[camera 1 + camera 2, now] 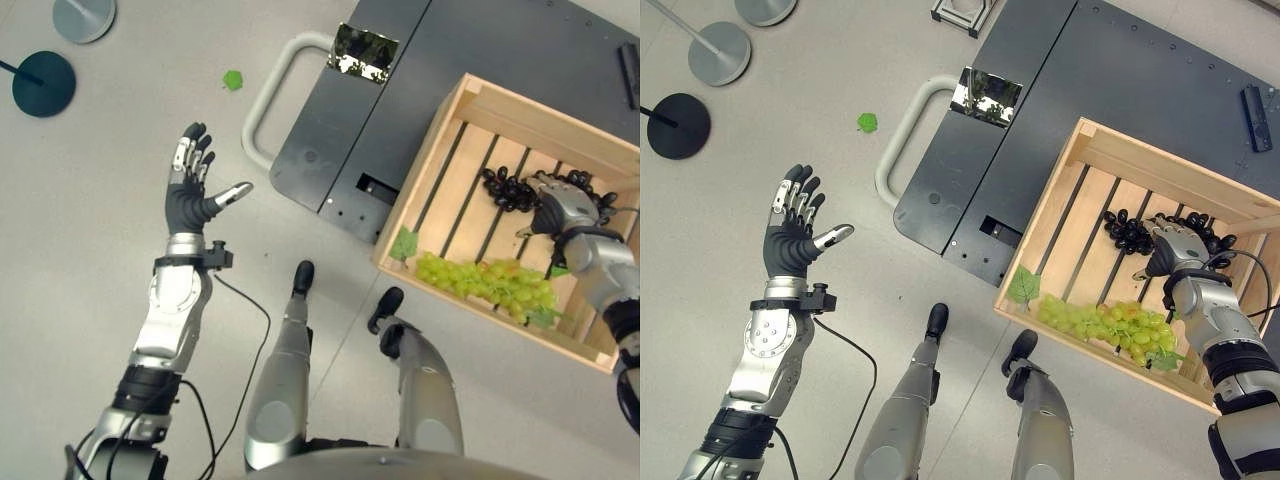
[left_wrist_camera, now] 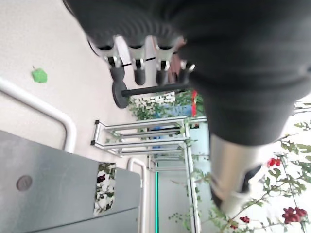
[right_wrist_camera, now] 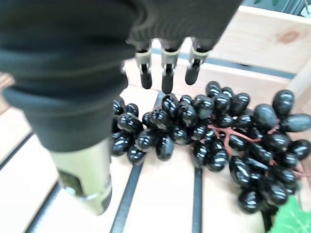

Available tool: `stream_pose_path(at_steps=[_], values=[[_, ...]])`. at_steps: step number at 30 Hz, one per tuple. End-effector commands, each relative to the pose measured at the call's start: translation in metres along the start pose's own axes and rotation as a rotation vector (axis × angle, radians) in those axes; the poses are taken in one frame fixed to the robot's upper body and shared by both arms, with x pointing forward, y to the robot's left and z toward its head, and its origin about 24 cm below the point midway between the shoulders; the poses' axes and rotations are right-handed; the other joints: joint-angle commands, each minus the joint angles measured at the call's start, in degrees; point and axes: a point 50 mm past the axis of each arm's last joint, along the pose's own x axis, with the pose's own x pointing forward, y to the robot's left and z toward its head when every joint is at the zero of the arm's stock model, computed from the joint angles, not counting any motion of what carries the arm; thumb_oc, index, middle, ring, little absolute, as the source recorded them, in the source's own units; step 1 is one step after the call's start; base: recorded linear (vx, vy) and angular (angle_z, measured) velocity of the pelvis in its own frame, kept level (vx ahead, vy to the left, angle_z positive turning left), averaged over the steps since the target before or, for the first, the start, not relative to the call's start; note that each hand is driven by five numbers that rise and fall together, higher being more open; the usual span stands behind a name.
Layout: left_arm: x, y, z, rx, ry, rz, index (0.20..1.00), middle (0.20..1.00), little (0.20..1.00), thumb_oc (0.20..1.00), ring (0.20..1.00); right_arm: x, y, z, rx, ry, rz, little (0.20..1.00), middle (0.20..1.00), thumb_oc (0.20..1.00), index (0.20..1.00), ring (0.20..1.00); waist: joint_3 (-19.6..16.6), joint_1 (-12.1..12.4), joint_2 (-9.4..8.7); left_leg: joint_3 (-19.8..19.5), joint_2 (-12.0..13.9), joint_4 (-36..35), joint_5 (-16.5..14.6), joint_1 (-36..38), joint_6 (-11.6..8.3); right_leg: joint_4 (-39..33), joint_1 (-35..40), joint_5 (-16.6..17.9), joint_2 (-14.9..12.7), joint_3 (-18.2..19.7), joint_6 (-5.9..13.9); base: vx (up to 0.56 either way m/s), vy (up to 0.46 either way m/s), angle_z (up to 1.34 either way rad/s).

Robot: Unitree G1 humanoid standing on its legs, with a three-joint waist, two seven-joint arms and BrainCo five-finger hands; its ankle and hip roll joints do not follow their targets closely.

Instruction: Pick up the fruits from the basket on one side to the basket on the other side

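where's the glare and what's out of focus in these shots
Eye views: glare on the shiny plate of the dark cart. Right wrist view: black grapes show highlights, right hand is blurred. Left wrist view: left hand is blurred.

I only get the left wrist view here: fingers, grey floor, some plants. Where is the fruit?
Observer: In a wooden crate on the robot's right: a bunch of black grapes and a bunch of green grapes.
Operator: Is anything reaching for it?
Observer: Yes, the right hand is over the black grapes, its fingers straight above the bunch, not closed on it.
Operator: And the hand I'm looking along?
Observer: The left hand is raised open over bare floor, away from the crate.
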Motion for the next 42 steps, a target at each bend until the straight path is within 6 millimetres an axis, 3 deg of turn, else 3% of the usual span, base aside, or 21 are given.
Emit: stream_pose_path(at_steps=[1, 21, 23, 24, 25, 26, 42], values=[[0.005, -0.01, 0.028, -0.042, -0.152, -0.025, 1.0, 1.0, 1.0, 1.0, 1.0, 0.009, -0.025, 0.005, -0.083, -0.019, -0.074, 1.0, 1.0, 1.0, 1.0, 1.0, 0.81, -0.5, 0.05, 0.56, -1.28, -5.17, 1.54, 1.96, 1.04, 2.35, 1.29, -6.89, 0.31, 0.62, 2.32, 0.0, 0.0, 0.0], [0.006, -0.013, 0.028, -0.054, -0.146, -0.03, 1.0, 1.0, 1.0, 1.0, 1.0, 0.022, -0.013, 0.015, -0.044, 0.034, -0.001, 1.0, 1.0, 1.0, 1.0, 1.0, 0.81, -0.05, 0.81, 0.24, -1.43, -5.0, 1.76, 0.65, 1.23, 3.55, -0.59, -7.14, 0.07, 0.97, 2.25, 0.0, 0.0, 0.0], [0.006, -0.013, 0.028, -0.055, -0.143, -0.031, 1.0, 1.0, 1.0, 1.0, 1.0, 0.023, -0.011, 0.013, -0.045, 0.047, 0.02, 0.868, 0.868, 0.868, 0.868, 0.868, 0.81, -0.04, 0.75, 0.18, -1.48, -4.99, 1.75, 0.67, 1.22, 3.61, -0.59, -7.13, 0.03, 0.98, 2.25, 0.0, 0.0, 0.0], [0.006, -0.013, 0.027, -0.055, -0.142, -0.031, 1.0, 1.0, 1.0, 1.0, 1.0, 0.024, -0.012, 0.013, -0.042, 0.055, 0.022, 0.567, 0.567, 0.567, 0.567, 0.567, 0.81, -0.02, 0.8, 0.18, -1.51, -5.0, 1.77, 0.67, 1.21, 3.62, -0.6, -7.15, -0.01, 0.94, 2.25, 0.0, 0.0, 0.0], [0.006, -0.013, 0.027, -0.059, -0.14, -0.029, 1.0, 1.0, 1.0, 1.0, 1.0, 0.024, -0.013, 0.013, -0.034, 0.058, 0.021, 0.52, 0.52, 0.52, 0.52, 0.52, 0.81, -0.02, 0.81, 0.17, -1.54, -5.08, 1.8, 0.66, 1.21, 3.55, -0.58, -7.12, -0.02, 1.0, 2.25, 0.0, 0.0, 0.0], [0.006, -0.012, 0.027, -0.059, -0.139, -0.027, 1.0, 1.0, 1.0, 1.0, 1.0, 0.025, -0.013, 0.013, -0.033, 0.062, 0.021, 0.209, 0.209, 0.209, 0.209, 0.209, 0.81, -0.04, 0.84, 0.15, -1.55, -5.15, 1.82, 0.67, 1.21, 3.51, -0.57, -7.07, -0.01, 1.03, 2.25, 0.0, 0.0, 0.0], [0.006, -0.013, 0.026, -0.063, -0.132, -0.02, 1.0, 1.0, 1.0, 1.0, 1.0, 0.028, -0.016, 0.026, -0.015, 0.026, 0.003, 0.2, 0.2, 0.2, 0.2, 0.2, 0.81, -0.08, 0.84, -0.14, -1.96, -5.44, 2.04, 0.4, 1.47, 4.21, -1.23, -6.97, -0.42, 1.21, 2.38, 0.0, 0.0, 0.0]])
